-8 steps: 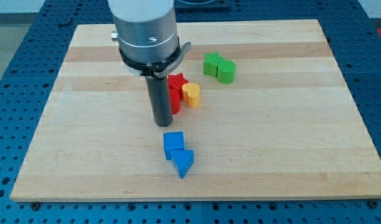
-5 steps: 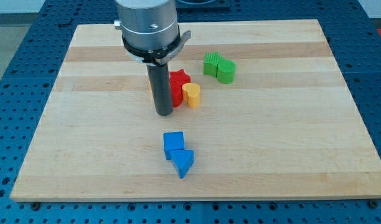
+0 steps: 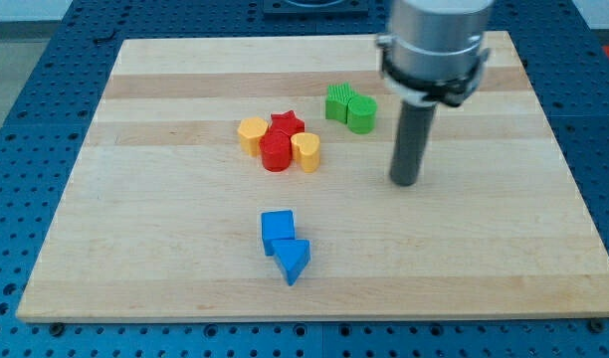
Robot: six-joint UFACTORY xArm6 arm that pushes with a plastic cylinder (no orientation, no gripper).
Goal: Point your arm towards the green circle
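Note:
The green circle [image 3: 362, 114], a short green cylinder, sits in the upper middle of the wooden board [image 3: 135, 249], touching a green block [image 3: 337, 102] on its left. My tip [image 3: 405, 182] is on the board below and to the right of the green circle, a short gap away and touching no block. The rod rises from the tip to the arm's grey body at the view's top.
A cluster left of centre holds a yellow hexagon [image 3: 251, 133], a red star [image 3: 287, 124], a red cylinder [image 3: 276, 153] and a yellow heart [image 3: 305, 151]. A blue cube [image 3: 278, 230] and a blue triangle [image 3: 294, 261] lie lower down.
My tip has swept from the left side of the red and yellow cluster across to the right, ending below and right of the green circle. The yellow hexagon and red cylinder are now uncovered. The red cylinder and red star moved slightly up the view; no green or blue block moved.

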